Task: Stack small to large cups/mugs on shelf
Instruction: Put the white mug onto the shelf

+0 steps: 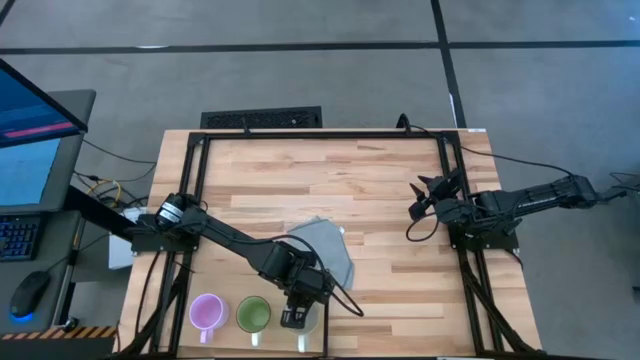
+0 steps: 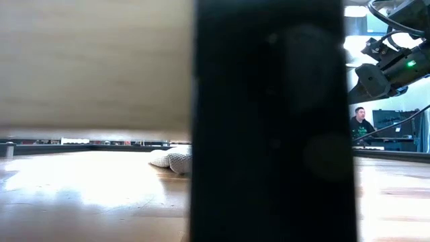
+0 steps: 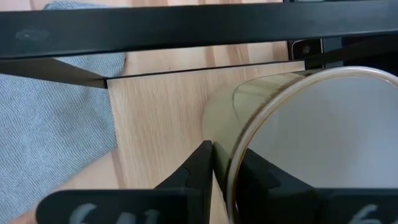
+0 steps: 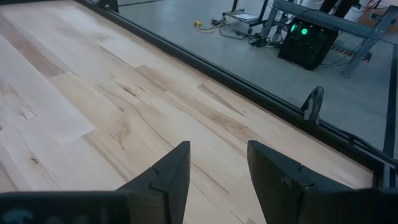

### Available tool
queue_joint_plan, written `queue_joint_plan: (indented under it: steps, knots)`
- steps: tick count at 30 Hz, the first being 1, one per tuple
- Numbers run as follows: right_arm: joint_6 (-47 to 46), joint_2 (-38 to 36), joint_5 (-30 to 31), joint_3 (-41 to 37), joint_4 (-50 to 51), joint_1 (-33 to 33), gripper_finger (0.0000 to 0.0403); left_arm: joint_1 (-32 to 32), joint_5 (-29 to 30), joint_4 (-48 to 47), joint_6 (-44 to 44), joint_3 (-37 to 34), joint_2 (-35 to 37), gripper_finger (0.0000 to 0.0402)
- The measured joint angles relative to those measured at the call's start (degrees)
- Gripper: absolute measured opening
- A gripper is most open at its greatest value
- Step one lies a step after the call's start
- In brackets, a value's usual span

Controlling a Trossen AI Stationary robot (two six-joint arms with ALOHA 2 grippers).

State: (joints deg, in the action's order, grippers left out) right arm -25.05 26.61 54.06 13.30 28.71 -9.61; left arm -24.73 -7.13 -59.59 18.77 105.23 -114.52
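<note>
Purple mug (image 1: 206, 311), green mug (image 1: 253, 314) side by side, left gripper (image 1: 294, 318) over cream mug (image 1: 309, 322), grey cloth (image 1: 325, 246) nearby

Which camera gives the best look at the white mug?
The left wrist view: the white mug fills it, rim between the left gripper's jaws. From above, the arm mostly hides it. The other two views miss it.

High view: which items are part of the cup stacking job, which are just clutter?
Job:
- purple mug
- green mug
- white mug, left claw shut on its rim
- shelf

Clutter:
- grey cloth
- keyboard
- mouse
</note>
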Motion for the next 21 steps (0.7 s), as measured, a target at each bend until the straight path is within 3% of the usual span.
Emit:
queue_joint_plan:
  steps: [21]
  knots:
    - [0.0, 0.0, 0.0, 0.0, 0.0, 0.0, 0.0182, 0.1, 0.1, 0.0, 1.9, 0.0, 0.0, 0.0037]
